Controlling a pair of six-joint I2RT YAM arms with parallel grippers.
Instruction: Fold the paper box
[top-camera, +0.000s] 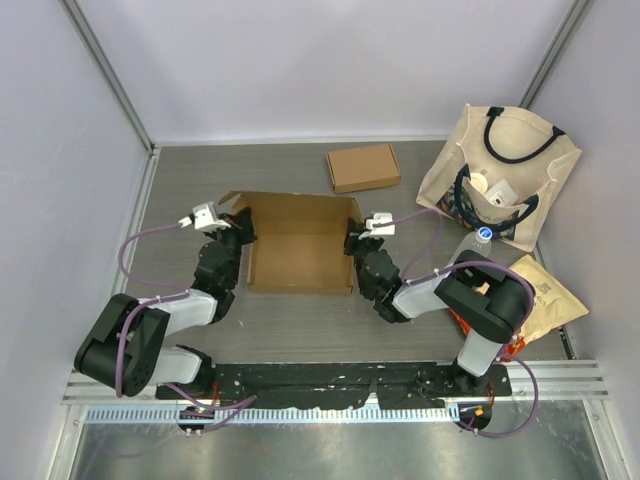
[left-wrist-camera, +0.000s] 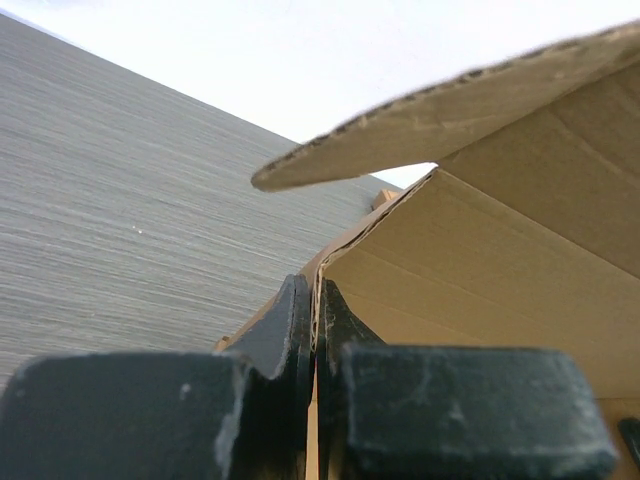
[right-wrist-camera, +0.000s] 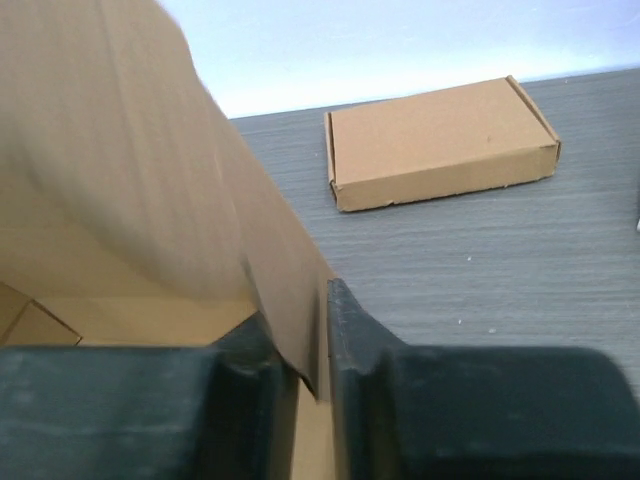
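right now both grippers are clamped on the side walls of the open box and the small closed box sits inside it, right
Not quite. Only the left gripper is clamped on a side wall; the right gripper is opening around the other side wall of the open box, and the small closed box lies on the table beyond it, not inside. The top external view shows this.

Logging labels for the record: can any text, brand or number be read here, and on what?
None legible.
Paper envelope: dark print, too small to read.
Tote bag: items inside too blurred.
Open box, closed box: no markings visible.
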